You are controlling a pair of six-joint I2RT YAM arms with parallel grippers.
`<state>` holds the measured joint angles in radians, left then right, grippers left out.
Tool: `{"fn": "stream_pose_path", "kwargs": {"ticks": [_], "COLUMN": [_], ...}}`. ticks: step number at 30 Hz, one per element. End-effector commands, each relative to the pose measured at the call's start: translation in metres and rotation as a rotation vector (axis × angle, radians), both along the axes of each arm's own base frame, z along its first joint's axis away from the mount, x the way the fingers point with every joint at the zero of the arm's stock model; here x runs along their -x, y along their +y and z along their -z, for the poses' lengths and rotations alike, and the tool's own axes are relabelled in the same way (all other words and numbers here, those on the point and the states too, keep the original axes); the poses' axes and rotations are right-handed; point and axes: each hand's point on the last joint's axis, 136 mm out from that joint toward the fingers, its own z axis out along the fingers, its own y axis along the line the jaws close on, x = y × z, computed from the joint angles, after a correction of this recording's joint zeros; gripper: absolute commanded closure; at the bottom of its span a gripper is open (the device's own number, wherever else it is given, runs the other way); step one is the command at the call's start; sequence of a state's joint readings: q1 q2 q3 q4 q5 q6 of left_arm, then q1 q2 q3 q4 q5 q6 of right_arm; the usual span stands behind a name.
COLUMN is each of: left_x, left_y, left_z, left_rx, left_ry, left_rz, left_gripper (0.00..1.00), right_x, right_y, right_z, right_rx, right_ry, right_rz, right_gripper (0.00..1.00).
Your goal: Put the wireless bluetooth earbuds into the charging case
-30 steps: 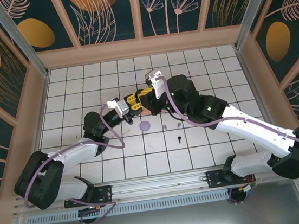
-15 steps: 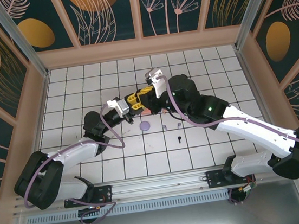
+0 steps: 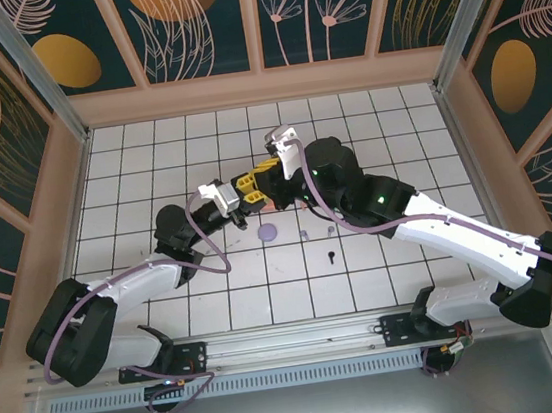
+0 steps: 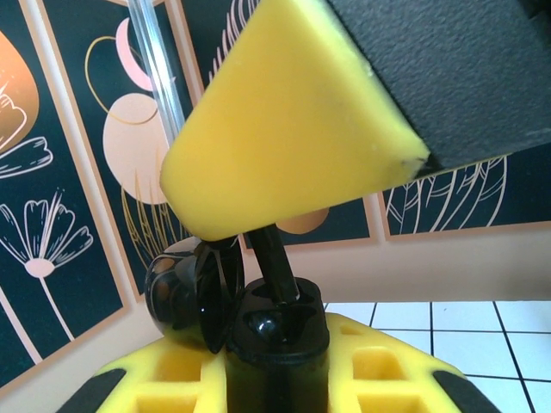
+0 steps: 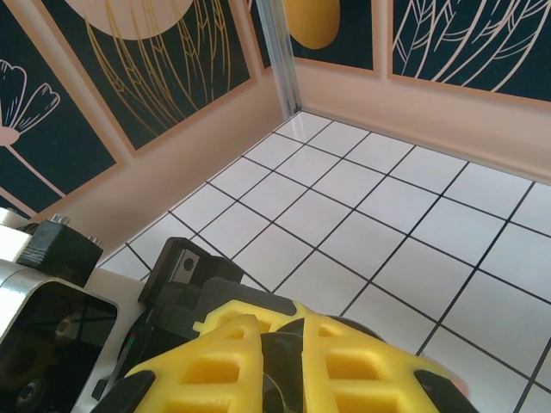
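1. Nearest to the arm bases, one black earbud (image 3: 330,255) lies alone on the white tiled bench (image 3: 147,142).
2. Just behind it lie two lilac earbuds (image 3: 303,233) (image 3: 329,230), near each other but apart. One round lilac disc (image 3: 268,232) lies to their left.
3. Above the disc the two end effectors meet. The left end effector (image 3: 252,191) is clenched on what seems a black case (image 4: 275,340), and one thin black stem (image 4: 274,254) stands in it.
4. The right end effector (image 5: 274,323) has its two yellow fingers (image 5: 344,361) pressed nearly together. What they pinch, I cannot tell.
5. Farthest are the dark wall panels (image 3: 198,25) with drawn flowers.
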<state>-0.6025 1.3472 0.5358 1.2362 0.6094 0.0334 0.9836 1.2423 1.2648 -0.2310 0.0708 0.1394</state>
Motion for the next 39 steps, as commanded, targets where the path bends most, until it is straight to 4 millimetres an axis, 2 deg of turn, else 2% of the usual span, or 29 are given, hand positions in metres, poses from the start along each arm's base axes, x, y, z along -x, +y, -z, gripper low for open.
{"fn": "stream_pose_path", "kwargs": {"ticks": [1,17,31,34,39], "left_x": [0.009,0.007,0.003,0.002,-0.002], "left_y": [0.0,0.002,0.002,0.002,0.0], "left_z": [-0.025,-0.031,-0.036,-0.036,-0.03], "left_rx": [0.039,0.05,0.068,0.069,0.053], "left_ry": [-0.057,-0.059,-0.042,-0.039,-0.026], "left_rz": [0.027,0.006,0.001,-0.003,-0.01], "left_gripper": [1.0,1.0,1.0,1.0,1.0], "right_x": [-0.003,-0.001,0.001,-0.001,-0.006], "right_y": [0.002,-0.009,-0.015,-0.016,-0.013], "right_z": [0.005,0.017,0.016,0.009,-0.021], "right_rx": [-0.005,0.006,-0.01,-0.033,-0.095], "right_ry": [0.008,0.032,0.027,0.011,-0.032], "right_rz": [0.02,0.041,0.054,0.065,0.076], "right_gripper": [0.86,0.87,0.88,0.88,0.9]}}
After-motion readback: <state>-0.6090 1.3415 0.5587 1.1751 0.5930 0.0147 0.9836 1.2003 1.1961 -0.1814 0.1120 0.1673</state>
